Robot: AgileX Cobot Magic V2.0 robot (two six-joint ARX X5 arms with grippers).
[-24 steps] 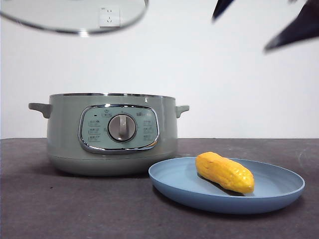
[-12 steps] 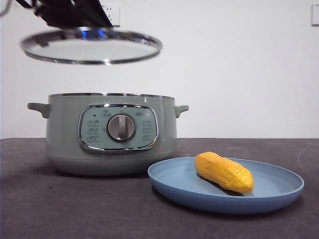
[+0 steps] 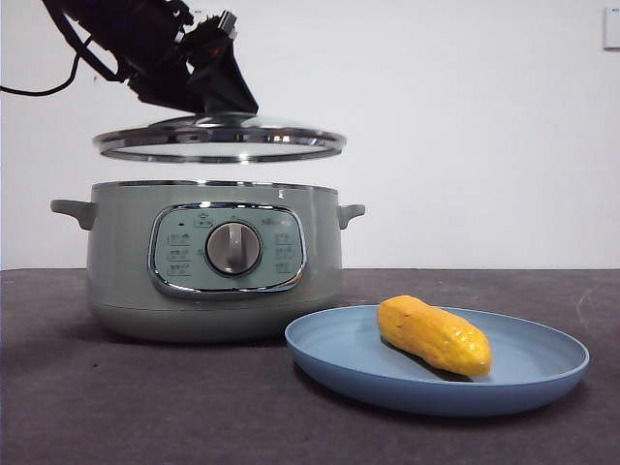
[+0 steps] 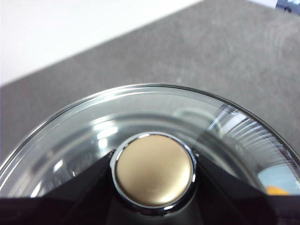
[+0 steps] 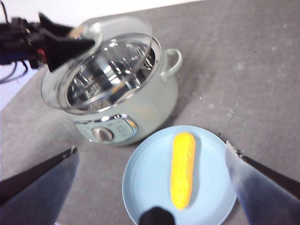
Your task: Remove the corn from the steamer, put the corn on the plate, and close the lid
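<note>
The sage-green steamer [image 3: 213, 262] stands open at the left. My left gripper [image 3: 208, 92] is shut on the knob [image 4: 153, 169] of the glass lid [image 3: 220, 139]. It holds the lid level, a little above the steamer's rim and roughly centred over it. The corn [image 3: 433, 334] lies on the light blue plate [image 3: 542, 373] to the right of the steamer. My right gripper [image 5: 151, 147] is open and empty, high above the plate [image 5: 140, 187] and the corn [image 5: 183, 168], and out of the front view. The right wrist view shows the steamer [image 5: 140, 108] under the lid [image 5: 98, 65].
The dark grey table [image 3: 145, 407] stretches in front of the steamer and the plate. A white wall stands behind. The left arm's cable [image 3: 39, 89] hangs at the top left.
The left gripper has brought the lid down and to the right, from the top left to just above the steamer. The right gripper's jaws have left the top right of the front view.
</note>
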